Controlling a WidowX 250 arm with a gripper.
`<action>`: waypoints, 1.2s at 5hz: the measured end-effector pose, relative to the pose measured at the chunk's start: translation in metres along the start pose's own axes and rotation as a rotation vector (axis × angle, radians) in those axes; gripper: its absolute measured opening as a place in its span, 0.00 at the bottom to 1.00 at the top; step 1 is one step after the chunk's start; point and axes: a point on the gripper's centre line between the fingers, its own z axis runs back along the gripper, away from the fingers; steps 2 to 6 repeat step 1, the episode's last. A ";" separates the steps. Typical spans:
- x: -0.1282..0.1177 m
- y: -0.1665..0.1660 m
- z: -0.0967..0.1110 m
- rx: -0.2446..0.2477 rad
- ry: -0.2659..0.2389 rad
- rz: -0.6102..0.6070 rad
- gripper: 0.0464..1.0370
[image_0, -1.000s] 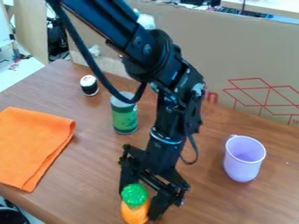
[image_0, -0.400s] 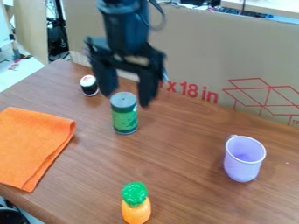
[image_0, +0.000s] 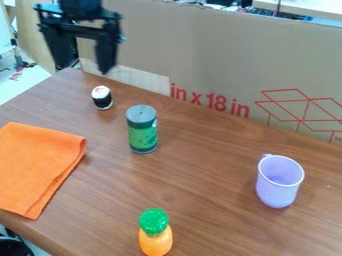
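Table (image_0: 220, 175): brown, wood-grained
Green shaker (image_0: 142, 136): upright
Black-and-white roll (image_0: 102, 98): behind the shaker, to its left
Orange cloth (image_0: 37, 167): folded flat, left of the shaker
Toy pineapple (image_0: 155, 239): well in front of the shaker
Lilac cup (image_0: 276, 191): upright, right of the shaker, nearer the camera

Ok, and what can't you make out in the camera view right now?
In the camera view:
Pincer: the arm above it is cut off by the top edge.
Small jar: the marks on its lid are too small to read.
Cloth: its left side is cut off by the left edge.
Mug: most of its handle is hidden behind its own body.
Green can: its back is hidden by its front.
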 end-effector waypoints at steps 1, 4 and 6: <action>0.015 0.047 0.003 0.053 0.013 0.009 0.97; 0.015 0.047 0.003 0.053 0.013 0.009 0.97; 0.015 0.047 0.003 0.053 0.013 0.009 0.97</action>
